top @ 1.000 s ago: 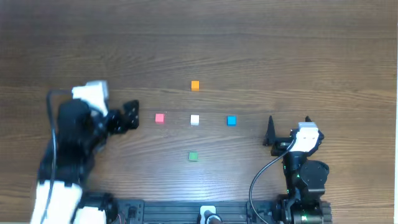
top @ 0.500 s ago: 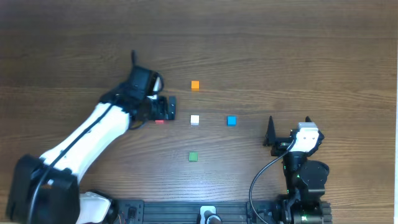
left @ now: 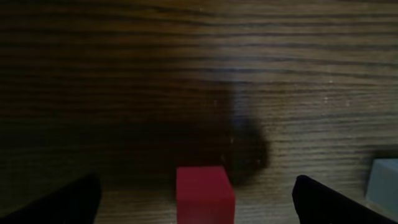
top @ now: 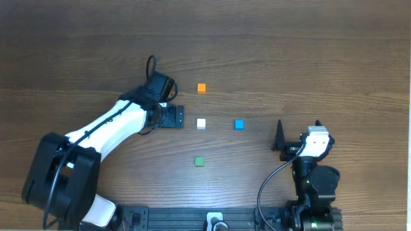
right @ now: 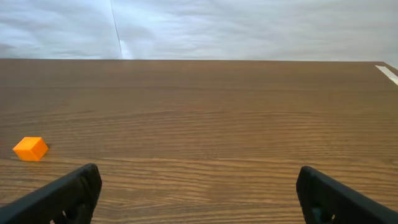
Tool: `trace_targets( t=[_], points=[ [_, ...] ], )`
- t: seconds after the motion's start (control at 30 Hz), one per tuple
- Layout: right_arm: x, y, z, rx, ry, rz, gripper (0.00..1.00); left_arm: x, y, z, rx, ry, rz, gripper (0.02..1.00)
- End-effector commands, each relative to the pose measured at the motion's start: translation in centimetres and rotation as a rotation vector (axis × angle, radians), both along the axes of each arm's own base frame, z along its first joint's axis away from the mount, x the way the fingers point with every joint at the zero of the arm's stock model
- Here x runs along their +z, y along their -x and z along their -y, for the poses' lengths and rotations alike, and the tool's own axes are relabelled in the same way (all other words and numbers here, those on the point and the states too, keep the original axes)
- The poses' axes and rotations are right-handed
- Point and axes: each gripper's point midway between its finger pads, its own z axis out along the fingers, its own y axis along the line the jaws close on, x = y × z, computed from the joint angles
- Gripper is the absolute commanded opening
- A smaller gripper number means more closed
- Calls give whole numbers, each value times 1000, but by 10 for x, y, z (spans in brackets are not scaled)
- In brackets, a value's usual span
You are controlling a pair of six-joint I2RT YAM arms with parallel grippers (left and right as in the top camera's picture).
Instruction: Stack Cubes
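- The left gripper (top: 174,117) is hovering low, fingers wide apart, straddling the red cube (left: 205,193) on the table (top: 308,51).
- The right gripper (right: 199,199) is idling near its base, spread open too.
- I'm worrying an off-centre close twists that cube or nudges the white cube (top: 201,123) just beside.

Table (top: 308,58): brown, streaky wood grain. Around white cube (top: 201,123): orange cube (top: 201,88) behind, blue cube (top: 239,124) right, green cube (top: 199,162) in front, red cube (left: 204,193) left.
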Motion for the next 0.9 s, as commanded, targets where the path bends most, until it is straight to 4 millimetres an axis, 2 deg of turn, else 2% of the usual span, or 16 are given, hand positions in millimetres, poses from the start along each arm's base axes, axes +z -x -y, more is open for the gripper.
trace_targets(
  t=[0.03,0.17,0.43,0.9],
  points=[
    [-2,0,0,2,3,1,993,-6,-5,-1,12,-21,-1,976],
    [-2,0,0,2,3,1,993,-11,-6,0,11,-23,-7,943],
    [-2,0,0,2,3,1,993,-13,-5,3,8,-23,-9,724],
    [-2,0,0,2,3,1,993,-15,5,8,16,-20,-44,733]
  ],
)
